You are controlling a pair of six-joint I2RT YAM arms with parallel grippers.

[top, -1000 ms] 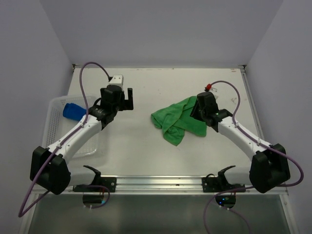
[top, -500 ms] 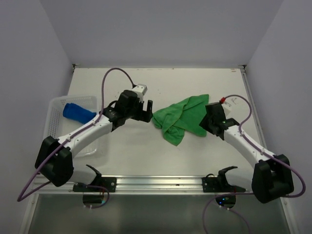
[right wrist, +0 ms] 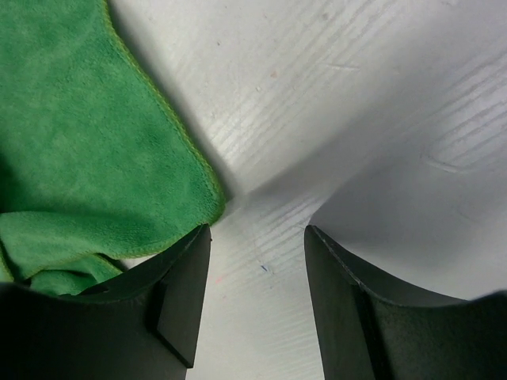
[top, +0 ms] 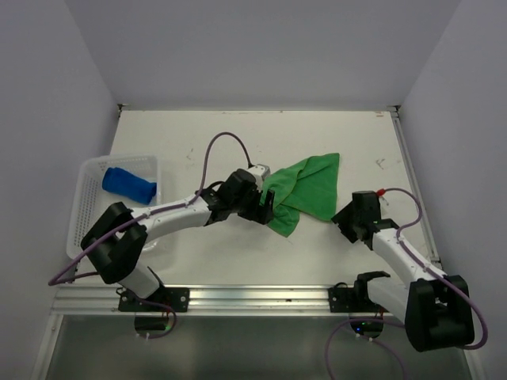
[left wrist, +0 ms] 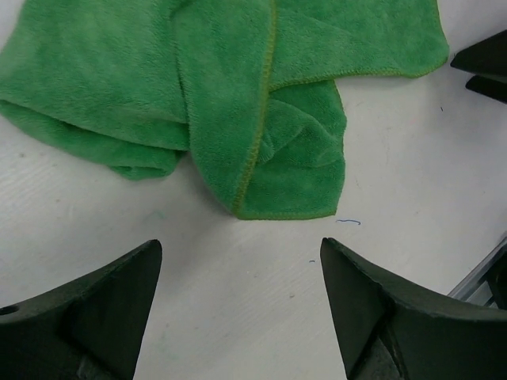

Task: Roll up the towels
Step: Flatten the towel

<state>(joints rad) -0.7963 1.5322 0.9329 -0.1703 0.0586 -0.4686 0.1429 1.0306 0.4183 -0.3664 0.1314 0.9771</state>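
A bright green towel (top: 305,186) lies crumpled and partly folded near the middle of the white table (top: 206,142). A royal blue towel (top: 127,184) sits rolled inside the white mesh basket (top: 87,207) at the left. My left gripper (top: 268,207) is low at the green towel's near-left edge. In the left wrist view it (left wrist: 240,244) is open over bare table, with the green towel (left wrist: 238,103) just ahead. My right gripper (top: 344,219) stands just right of the towel's near-right corner. It (right wrist: 257,229) is open and empty, with the towel's hem (right wrist: 87,142) beside its left finger.
The basket stands along the table's left edge. A metal rail (top: 253,297) runs along the near edge between the arm bases. Grey walls close in the table at the back and on both sides. Purple cables loop above both arms.
My left arm swung right from beside the basket to the green towel, its jaws narrowing slightly. My right gripper came off the towel, drew back to the near right and opened wider.
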